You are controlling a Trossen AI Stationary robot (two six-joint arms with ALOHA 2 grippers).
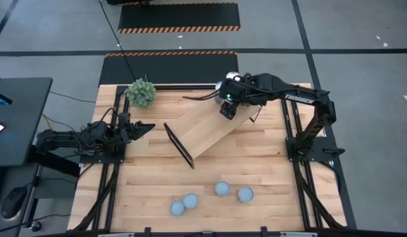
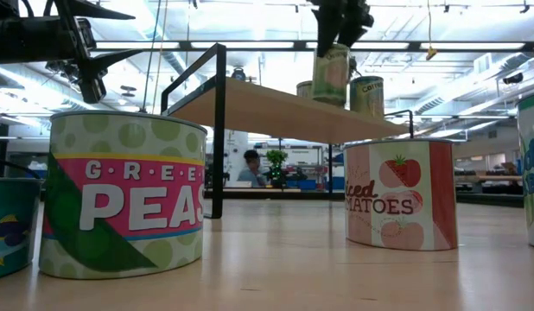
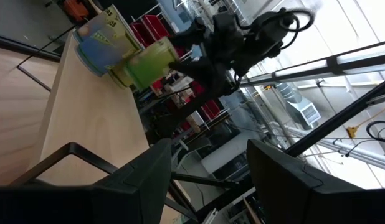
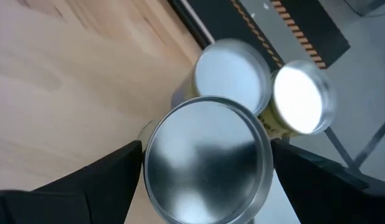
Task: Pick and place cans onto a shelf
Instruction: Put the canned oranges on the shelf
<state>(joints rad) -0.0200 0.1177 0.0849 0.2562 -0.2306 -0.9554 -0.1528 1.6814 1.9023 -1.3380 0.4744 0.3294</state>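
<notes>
The right pincer (image 4: 205, 165) grips a green can (image 2: 331, 76) just above the shelf (image 1: 213, 130), beside two cans (image 4: 261, 93) at the shelf's far end. The left pincer (image 1: 143, 128) waits half open and empty near the bench's (image 1: 256, 164) left edge.

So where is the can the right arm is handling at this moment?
In the right gripper, over the far right end of the shelf in the high view; the green-labelled can hangs beside two cans already there.

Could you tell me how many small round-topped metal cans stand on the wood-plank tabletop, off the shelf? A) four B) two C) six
A: the high view shows four small round-topped metal cans on the wood-plank tabletop in front of the long light-wood shelf.
</notes>
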